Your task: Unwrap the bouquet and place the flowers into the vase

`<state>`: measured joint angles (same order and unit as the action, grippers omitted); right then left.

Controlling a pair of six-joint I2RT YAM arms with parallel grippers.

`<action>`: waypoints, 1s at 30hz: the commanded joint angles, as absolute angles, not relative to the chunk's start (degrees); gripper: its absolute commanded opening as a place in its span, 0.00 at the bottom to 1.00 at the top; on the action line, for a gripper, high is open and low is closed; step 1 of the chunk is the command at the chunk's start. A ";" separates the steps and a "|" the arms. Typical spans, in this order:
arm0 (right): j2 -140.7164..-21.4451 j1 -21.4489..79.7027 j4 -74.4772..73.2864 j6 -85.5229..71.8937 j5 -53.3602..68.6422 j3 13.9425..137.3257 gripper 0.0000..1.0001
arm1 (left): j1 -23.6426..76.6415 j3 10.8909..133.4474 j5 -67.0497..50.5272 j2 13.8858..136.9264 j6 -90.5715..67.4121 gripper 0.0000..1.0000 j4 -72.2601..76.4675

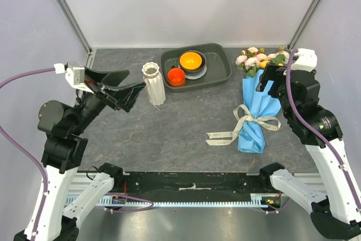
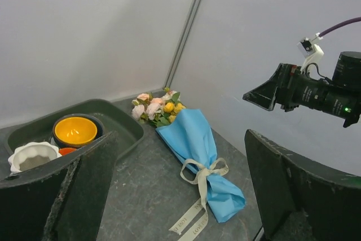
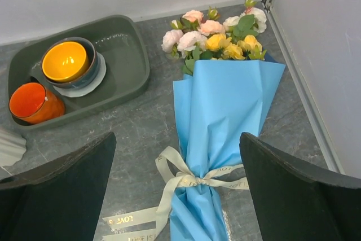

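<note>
Both tools stand wide and hold nothing; the left tool [image 1: 127, 86] hangs high above the bench, the right tool [image 1: 272, 79] above the bouquet [image 1: 255, 111], which lies at the right of the bench [image 1: 180, 118], flowers [image 1: 256, 59] toward the far wall, ribbon [image 1: 247, 122] tied; pulling 1 ribbon tail could drag the light cone instead of loosing the knot; the tall, narrow vase, well apart, may tip under long stems; the bench is grey, marbled and looks smooth; pale walls close 3 sides.

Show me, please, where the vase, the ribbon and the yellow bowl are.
vase [image 1: 154, 88]: top view, on its ribbed side.
ribbon [image 3: 193, 180]: right wrist view, on the knot.
yellow bowl [image 3: 65, 60]: right wrist view, on its inside.
</note>
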<state>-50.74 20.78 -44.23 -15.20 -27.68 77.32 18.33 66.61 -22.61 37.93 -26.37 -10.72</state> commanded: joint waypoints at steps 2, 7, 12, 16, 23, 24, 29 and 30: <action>-53.87 20.74 -40.44 -14.77 -25.67 74.63 0.98 | 18.02 68.29 -25.66 39.55 -28.39 0.98 -12.13; -58.61 20.65 -30.60 -13.62 -21.88 69.88 0.98 | 18.10 66.80 -27.68 39.81 -28.56 0.98 -12.57; -71.70 18.20 -23.48 -14.76 -21.72 71.71 0.98 | 18.02 63.99 -31.02 39.29 -30.14 0.99 -13.62; -85.65 11.88 -21.45 -16.70 -16.19 77.32 0.98 | 18.10 62.75 -33.31 39.11 -29.62 0.98 -15.99; -101.67 5.81 -19.60 -15.39 -14.95 86.47 0.97 | 18.11 63.28 -33.92 39.55 -26.63 0.96 -22.85; -103.34 5.71 -19.51 -14.60 -14.68 87.70 0.93 | 18.02 63.19 -34.36 39.46 -26.37 0.96 -23.29; -112.67 5.62 -20.48 -10.99 -14.42 95.01 0.87 | 18.10 61.88 -34.45 39.37 -25.49 0.93 -25.22; -113.46 5.71 -20.39 -10.73 -13.20 95.44 0.87 | 18.11 61.70 -34.37 39.37 -25.23 0.93 -25.22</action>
<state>-110.45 5.30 -22.09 -13.39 -15.73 91.05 18.33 62.61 -32.38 39.46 -27.40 -23.31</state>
